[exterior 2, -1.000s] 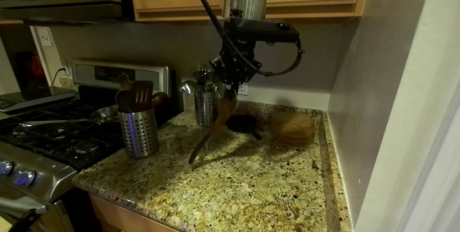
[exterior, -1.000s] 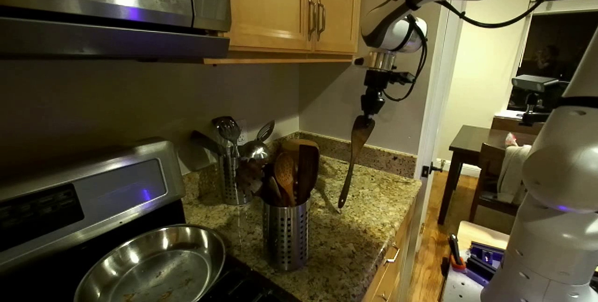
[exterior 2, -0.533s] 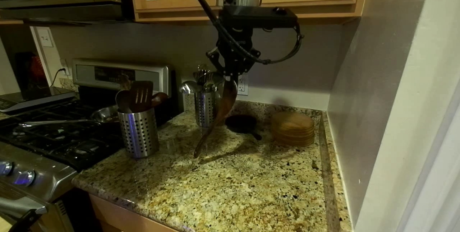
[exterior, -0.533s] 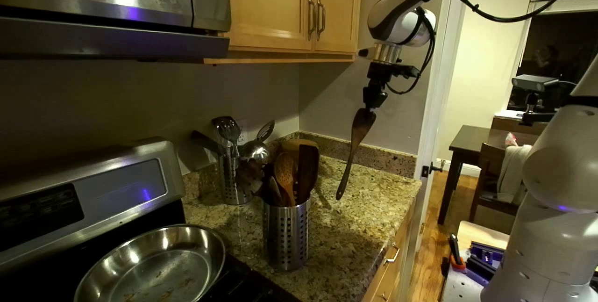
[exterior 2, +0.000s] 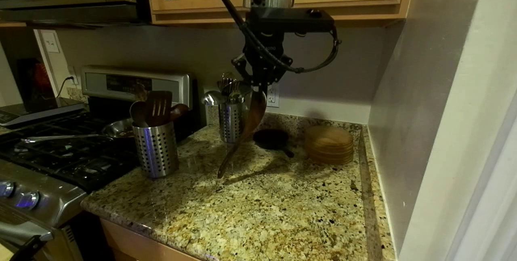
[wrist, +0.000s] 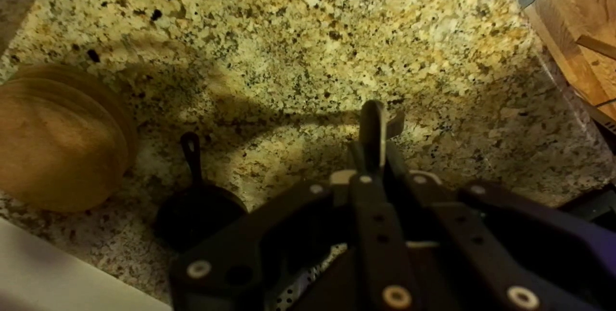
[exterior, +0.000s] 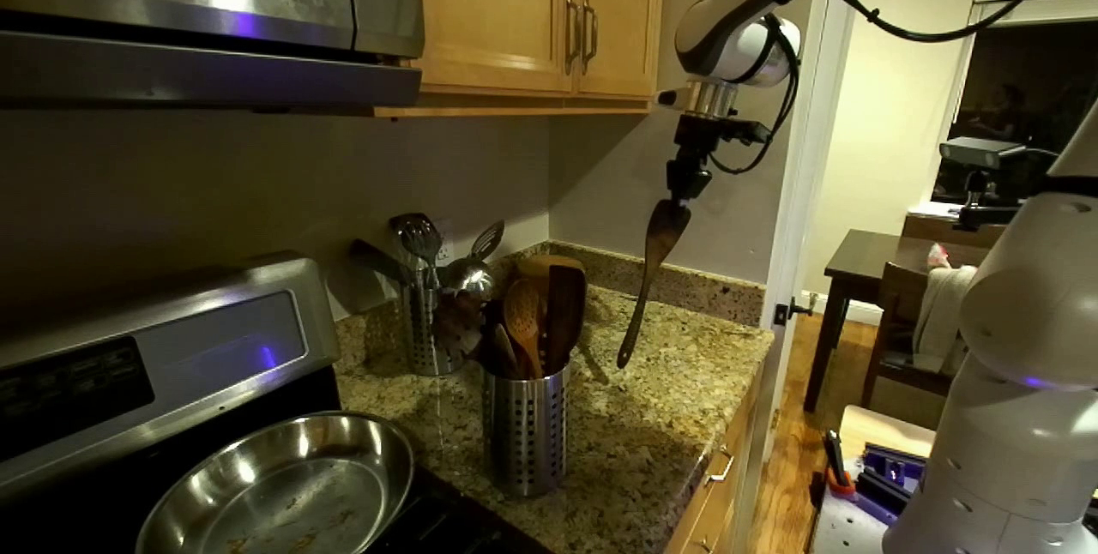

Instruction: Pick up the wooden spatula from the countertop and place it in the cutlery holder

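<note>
Dark-brown wood, the spatula (exterior: 654,261) looked light and stiff, unlikely to bend or break, though its smooth-looking face could twist in a narrow hold. The end effector (wrist: 375,152) was pinching it by the broad head, so it hung tilted over the countertop (exterior 2: 282,212), handle end down. That hold probably suited a handle-first drop; a grip deeper on the head might have swung less. The likely goal was the nearer steel cup (exterior: 526,434), packed with wooden tools (exterior: 523,322), but a similar cup (exterior 2: 231,123) stood behind, so which was meant could not be settled. The tools hid most of the nearer mouth and any free room. In the wrist view the head hid most of the handle, and in both exterior views the gap beneath its end was hard to judge.
</note>
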